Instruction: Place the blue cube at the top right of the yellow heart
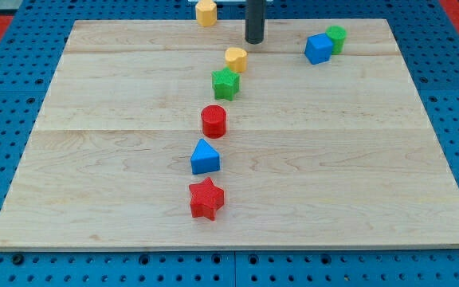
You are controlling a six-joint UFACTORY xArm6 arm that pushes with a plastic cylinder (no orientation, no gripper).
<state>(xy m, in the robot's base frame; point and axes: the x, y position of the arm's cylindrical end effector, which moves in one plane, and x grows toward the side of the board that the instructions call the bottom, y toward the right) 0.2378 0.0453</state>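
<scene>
**Blue cube was well right of the heart; tip stood between them**

The blue cube (pixel 318 49) lay near the view's top right of the desk (pixel 357 175), touching or just beside a green block (pixel 337 37) behind it; the yellow heart (pixel 236 58) lay near the top centre, w/ a green star (pixel 225 83) just below it, almost touching. My tip (pixel 254 41) rested on the desk between heart & cube, nearer the heart, touching neither; there is no gripper on this rig, only the rod, so nothing was grasped or clenched.

Risks, as I judge them:
- the tip was on the left side of the cube, but the cube must go left; a direct push from here would send it away from the heart, toward the desk edge;
- going round the cube by the top, the tip could catch the green block & drag it along w/ the cube;
- a push too long would drive the cube into the heart, & the heart into the green star; then the target spot moves too;
- a push off-centre could turn the cube & let it slip off the tip.

Further down were a red cylinder (pixel 213 121), a blue triangular block (pixel 205 157) & a red star (pixel 206 198); far from the work, approx. in one line.

Hard to tell: the rod was cut off by the view's top, so the arm was not visible; a yellow block (pixel 205 13) at the top edge, shape unclear; the green block was partly hidden by the cube, shape not sure; whether cube & green block really touched, I could not tell.
</scene>
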